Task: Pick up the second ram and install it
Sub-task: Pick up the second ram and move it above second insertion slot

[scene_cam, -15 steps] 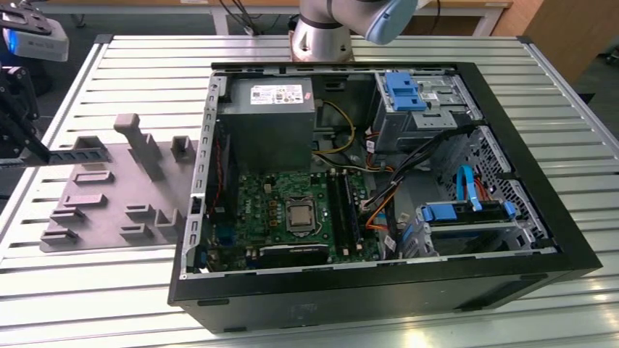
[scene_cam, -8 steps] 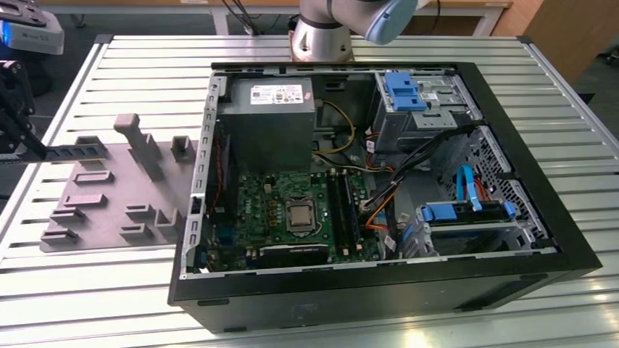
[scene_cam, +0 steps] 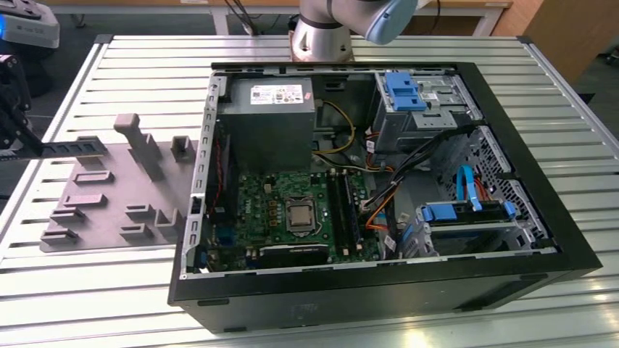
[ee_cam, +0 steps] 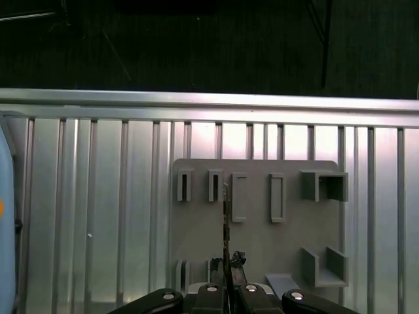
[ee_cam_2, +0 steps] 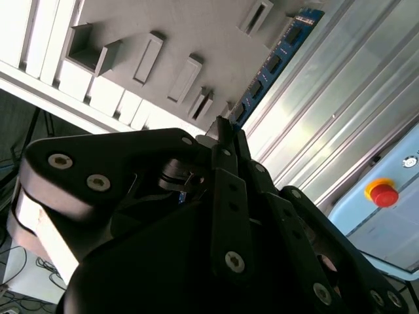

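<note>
The black, many-linked gripper (ee_cam_2: 224, 134) is clamped on one end of the second ram (ee_cam_2: 275, 62), a long, slim, dark-blue circuit-board stick with dark chips along its face. The two finger stacks press together on the board with no gap showing between them.

In the exterior view the stick (scene_cam: 68, 147) hangs in the air at the far left. It is over the far edge of the flat grey plastic fixture plate (scene_cam: 106, 188) with its raised slots and blocks, and it touches none of them. The plate lies on the slatted aluminium table (scene_cam: 145, 58).

By my judgement the pick-up is done and the install is not. The stick is well apart from the open black computer case (scene_cam: 387, 290). The long black memory slots (scene_cam: 338, 203) on the green motherboard (scene_cam: 261, 196) sit across the table from it. Whether one of those slots already holds a stick I cannot tell.

The stick's long axis runs roughly level, from the gripper toward the exterior view's right, so its free end points at the case. It is carried on edge, and in the first wrist view (ee_cam: 226, 222) it shows as a thin line above the plate.
</note>
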{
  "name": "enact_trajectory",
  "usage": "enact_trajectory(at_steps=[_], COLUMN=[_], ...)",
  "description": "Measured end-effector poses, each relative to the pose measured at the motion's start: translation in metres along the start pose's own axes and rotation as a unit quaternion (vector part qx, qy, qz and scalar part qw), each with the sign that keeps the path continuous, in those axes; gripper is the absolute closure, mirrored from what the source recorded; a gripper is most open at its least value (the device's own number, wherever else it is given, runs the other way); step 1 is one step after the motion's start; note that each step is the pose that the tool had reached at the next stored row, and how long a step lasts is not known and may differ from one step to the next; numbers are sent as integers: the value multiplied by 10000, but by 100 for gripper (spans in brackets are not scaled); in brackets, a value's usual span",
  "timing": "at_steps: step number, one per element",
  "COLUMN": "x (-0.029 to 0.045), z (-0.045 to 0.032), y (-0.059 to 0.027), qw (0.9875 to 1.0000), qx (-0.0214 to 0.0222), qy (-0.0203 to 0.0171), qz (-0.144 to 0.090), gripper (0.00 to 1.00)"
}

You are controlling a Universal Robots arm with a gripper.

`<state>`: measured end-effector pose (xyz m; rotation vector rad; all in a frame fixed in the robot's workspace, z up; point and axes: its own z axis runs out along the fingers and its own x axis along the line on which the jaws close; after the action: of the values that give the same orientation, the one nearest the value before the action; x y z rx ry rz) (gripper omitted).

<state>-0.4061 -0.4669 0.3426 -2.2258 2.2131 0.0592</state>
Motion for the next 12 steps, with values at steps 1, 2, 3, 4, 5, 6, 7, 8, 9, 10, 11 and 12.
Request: enact_trajectory(at_steps=[1, 2, 3, 4, 5, 6, 7, 8, 9, 10, 11, 12], x=[0, -1, -1, -1, -1, -1, -2, -2, -2, -2, -2, -3], z=[-9, -18, -26, -34, -43, -51, -58, -65, -73, -81, -88, -97], y=[0, 1, 1, 2, 2, 2, 2, 3, 3, 3, 4, 4], qw=[10000, 10000, 10000, 10000, 10000, 10000, 10000, 10000, 10000, 10000, 10000, 10000], qx=[1, 2, 3, 4, 5, 6, 7, 9, 9, 10, 11, 13], qy=[0, 1, 1, 0, 1, 1, 0, 0, 1, 0, 0, 0], qz=[0, 0, 0, 0, 0, 0, 0, 0, 0, 0, -1, -1], gripper=[86, 86, 86, 86, 86, 86, 86, 86, 86, 86, 86, 86])
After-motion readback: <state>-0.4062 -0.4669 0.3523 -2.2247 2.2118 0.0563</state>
